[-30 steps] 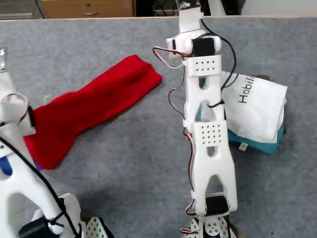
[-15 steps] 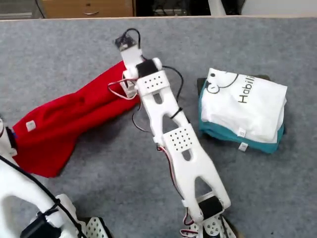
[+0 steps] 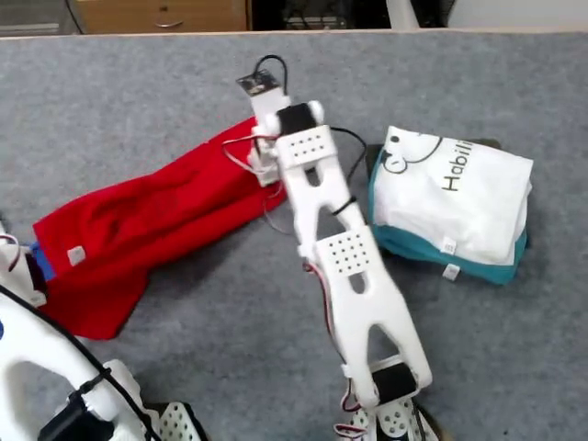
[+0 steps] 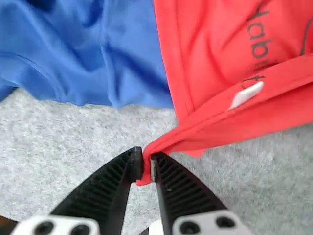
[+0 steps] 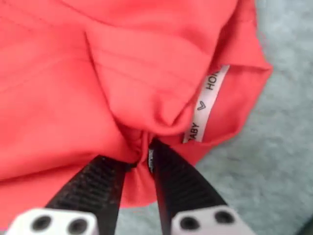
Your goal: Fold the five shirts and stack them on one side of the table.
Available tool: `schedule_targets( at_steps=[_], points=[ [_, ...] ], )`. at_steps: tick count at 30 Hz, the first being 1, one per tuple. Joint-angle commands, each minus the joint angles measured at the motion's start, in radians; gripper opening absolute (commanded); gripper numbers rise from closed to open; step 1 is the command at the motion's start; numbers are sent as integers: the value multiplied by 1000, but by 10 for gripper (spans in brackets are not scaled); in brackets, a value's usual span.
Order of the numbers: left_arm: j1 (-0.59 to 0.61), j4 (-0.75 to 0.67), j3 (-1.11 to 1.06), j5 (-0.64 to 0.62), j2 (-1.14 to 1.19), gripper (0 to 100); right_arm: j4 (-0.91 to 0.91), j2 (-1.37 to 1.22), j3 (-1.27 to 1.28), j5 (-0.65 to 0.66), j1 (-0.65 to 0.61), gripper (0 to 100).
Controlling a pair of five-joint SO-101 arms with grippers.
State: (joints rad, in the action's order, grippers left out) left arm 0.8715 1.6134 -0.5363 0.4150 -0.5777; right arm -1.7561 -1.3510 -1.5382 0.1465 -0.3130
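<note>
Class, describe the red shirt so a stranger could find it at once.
On the grey table, look away from the folded pile with white on top. The red shirt lies stretched in a long strip, its ends pinched by the left gripper and the right gripper. No other shirt is red.

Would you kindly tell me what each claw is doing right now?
Left claw: closed on the red shirt.
Right claw: closed on the red shirt.

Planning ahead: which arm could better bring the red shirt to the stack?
Probably right: the right gripper grips the red cloth shirt nearest the folded white and teal stack; the left gripper holds its far end.
</note>
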Motion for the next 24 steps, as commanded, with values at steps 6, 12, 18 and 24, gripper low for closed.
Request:
schedule_targets(
  at_steps=[6,12,18,24],
  points=[
    [19,-87,-131,75,-25,30,-12,367,699,279,68,87],
    [19,-135,-180,87,-23,30,-6,670,1041,381,98,257],
    [18,-163,-182,87,-15,30,-6,855,1023,388,117,266],
    [18,-161,-182,87,-15,30,26,837,918,384,14,266]
  ],
)
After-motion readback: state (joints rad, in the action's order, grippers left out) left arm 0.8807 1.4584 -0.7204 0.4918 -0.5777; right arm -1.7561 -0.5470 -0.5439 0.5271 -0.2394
